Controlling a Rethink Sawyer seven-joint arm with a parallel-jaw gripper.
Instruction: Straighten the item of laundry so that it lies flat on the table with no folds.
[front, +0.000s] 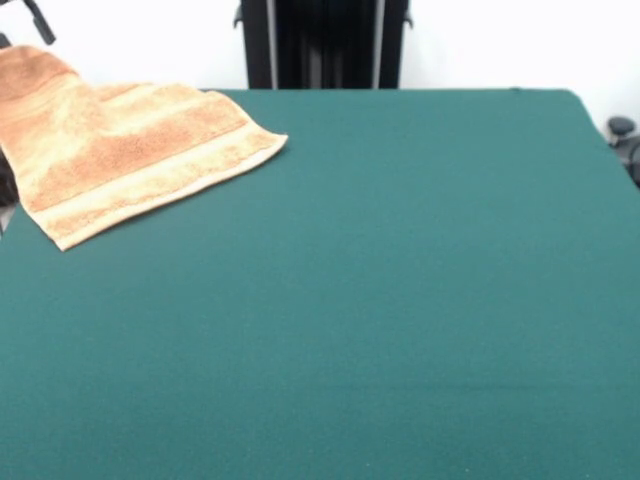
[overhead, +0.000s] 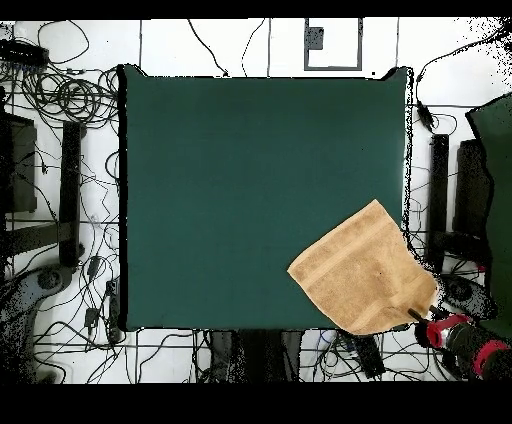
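The orange-tan towel lies at the table's far left corner in the front view, with its striped end flat on the green table. Its other end rises above the table's edge at the picture's left. In the overhead view the towel sits at the lower right corner and reaches out past the table. My gripper is off the table beside that corner, at the towel's raised end, and is open. A dark part of it shows at the top left of the front view.
The robot's black pedestal stands behind the far edge. Cables and stands lie on the floor around the table. The red and black arm stretches out beyond the table's corner.
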